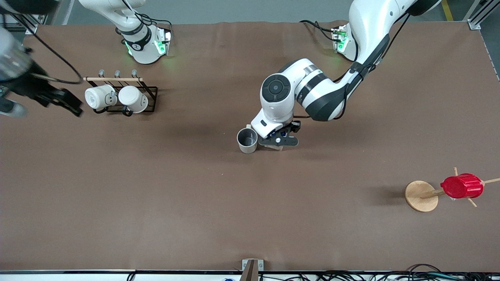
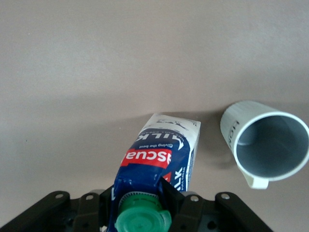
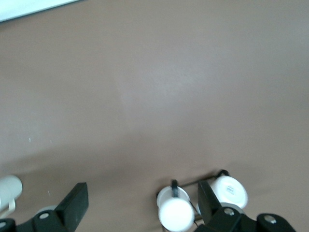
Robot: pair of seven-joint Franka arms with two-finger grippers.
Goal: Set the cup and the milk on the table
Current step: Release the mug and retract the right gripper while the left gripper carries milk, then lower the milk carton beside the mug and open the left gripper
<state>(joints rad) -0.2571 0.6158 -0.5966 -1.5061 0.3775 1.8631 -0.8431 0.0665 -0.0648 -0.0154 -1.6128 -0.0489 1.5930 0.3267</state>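
The off-white cup (image 1: pixel 247 140) with a grey interior stands upright on the brown table (image 1: pixel 250 203) near its middle. My left gripper (image 1: pixel 279 141) is beside it, toward the left arm's end, and is shut on the milk. The hand hides most of the milk in the front view. In the left wrist view the blue and white milk carton (image 2: pixel 161 164) with a red label is pinched just below its green cap (image 2: pixel 143 220). Its base is at or just above the table, close beside the cup (image 2: pixel 264 142) and apart from it. My right gripper (image 1: pixel 66 102) is open, empty and raised beside the mug rack.
A black rack (image 1: pixel 150 93) with a wooden bar holds two white mugs (image 1: pixel 117 97) near the right arm's base; they also show in the right wrist view (image 3: pixel 176 212). A wooden stand (image 1: pixel 421 196) carrying a red ribbed cup (image 1: pixel 461 186) is toward the left arm's end, nearer the camera.
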